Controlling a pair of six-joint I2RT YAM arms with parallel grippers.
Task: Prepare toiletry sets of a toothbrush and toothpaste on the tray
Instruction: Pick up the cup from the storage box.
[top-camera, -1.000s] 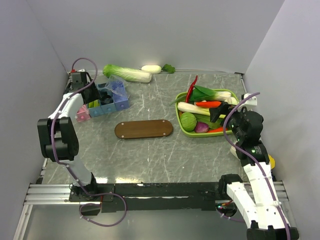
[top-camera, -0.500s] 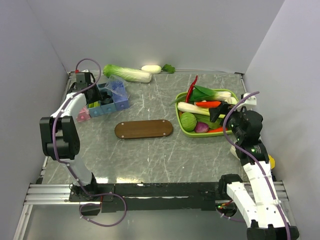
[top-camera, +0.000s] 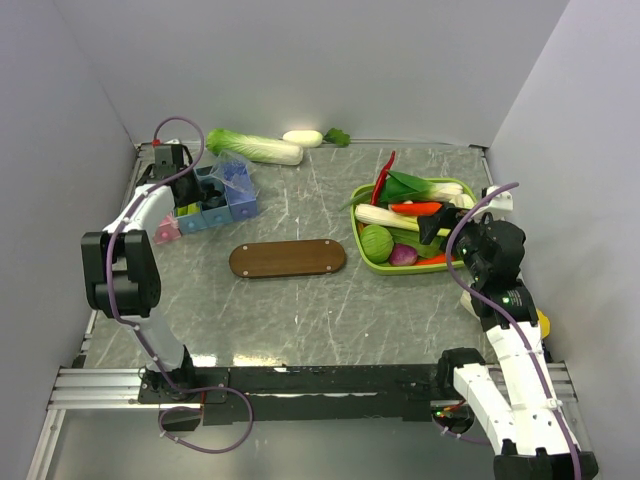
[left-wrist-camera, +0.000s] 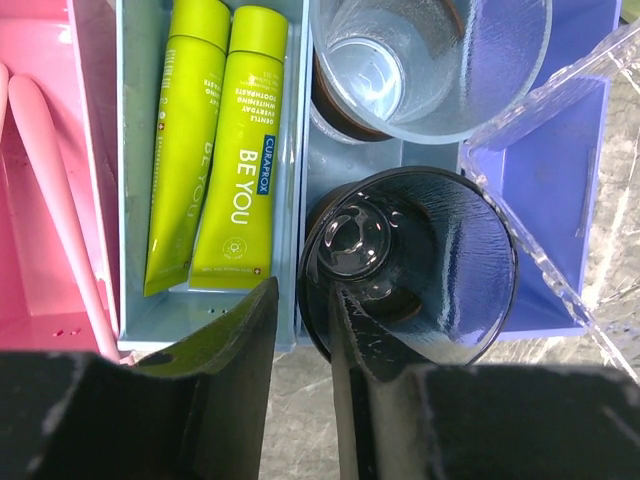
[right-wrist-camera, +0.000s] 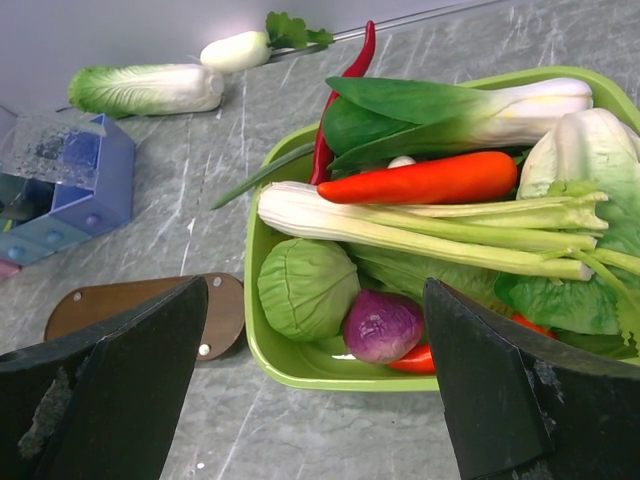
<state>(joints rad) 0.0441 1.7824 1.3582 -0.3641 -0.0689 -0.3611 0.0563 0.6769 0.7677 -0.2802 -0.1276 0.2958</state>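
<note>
1. Grey marbled table (top-camera: 300, 320), plain grey walls round it; both arm bases at the near edge.
2. One tray (top-camera: 288, 258) lay bare mid-table, probably so either arm could reach it. No set on it yet.
3. Right pincer (right-wrist-camera: 315, 300) hung with its jaws wide apart and empty above the one lime-green basket (right-wrist-camera: 290, 372) of vegetables, likely just parked out of the way.
4. Farther left, the left pincer (left-wrist-camera: 300, 292) pointed down into the blue box (left-wrist-camera: 590, 150). Its fingers (left-wrist-camera: 240, 330) were a narrow gap apart, astride the divider and the rim of the dark tumbler (left-wrist-camera: 430, 260). Couldn't tell if they were clamped on anything.
5. Box stock was sorted by compartment:
   - two toothpaste (left-wrist-camera: 245, 150) tubes lay flat, side by side, just left of the pincer
   - one pale toothbrush (left-wrist-camera: 55, 200) was in the pink section, maybe a second at the frame edge
   - two tumblers were plainly seen, the dark one and a clear tumbler (left-wrist-camera: 430, 60) behind it
6. Far edge of the table: one napa cabbage (top-camera: 255, 147), one white radish (top-camera: 302, 138) with its leafy top (top-camera: 337, 136).
</note>
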